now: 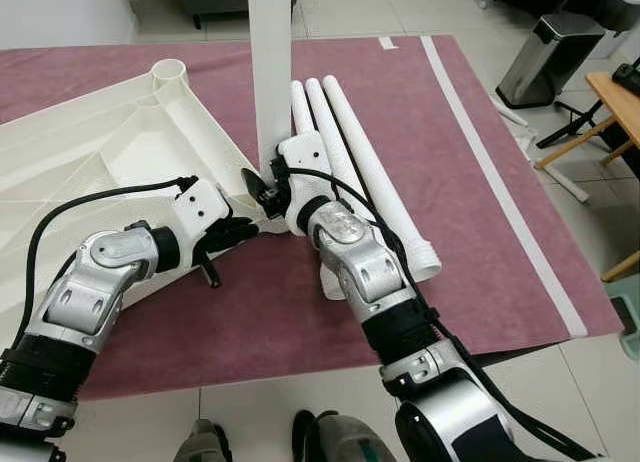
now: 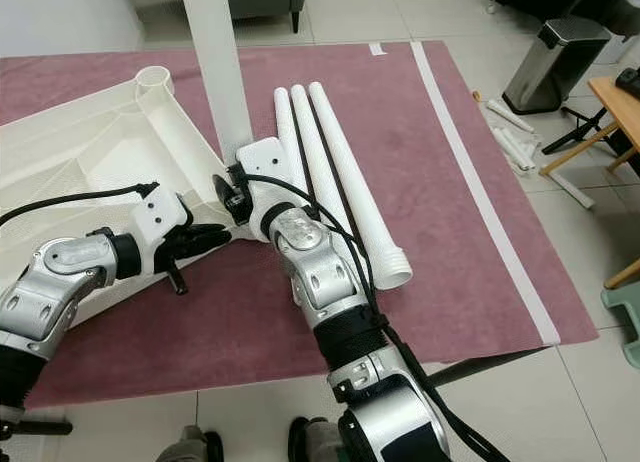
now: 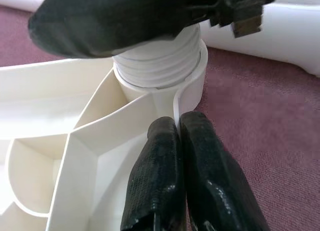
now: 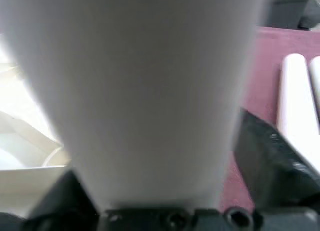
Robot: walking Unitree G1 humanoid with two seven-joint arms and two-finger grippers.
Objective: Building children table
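A white plastic table top (image 1: pixel 90 147) is laid upside down on a maroon rug (image 1: pixel 460 212), its ribbed underside turned up, at about ten o'clock in the head views. An open round socket (image 1: pixel 168 71) is seen at its far corner. At its near corner, close to the middle of the scene, an upright white leg (image 1: pixel 271 62) is stood in a second socket; in the left wrist view the threaded foot of the leg (image 3: pixel 160 61) is seen seated in that socket's collar (image 3: pixel 192 86).

The upright leg is gripped low down by the right gripper (image 1: pixel 268 182), one black finger (image 4: pixel 272 161) at each side of the tube, the jaws spread just to the tube's width and pressed against it.

At about eight o'clock from the leg's foot, the left gripper (image 1: pixel 240 227) is held against the table top's rim beside the socket. Its two black fingers (image 3: pixel 165 186) are pressed together, and the thin white edge of the rim appears to be pinched between them.

Three more white legs (image 1: pixel 350 152) are laid side by side on the rug at two o'clock from the upright one, just behind the right arm, with flared threaded ends (image 1: pixel 425 262) towards the robot.

At one o'clock a grey bin (image 1: pixel 548 57) is stood on the tiled floor (image 1: pixel 600 232), and at three o'clock a wooden table edge (image 1: pixel 615 97) is seen.
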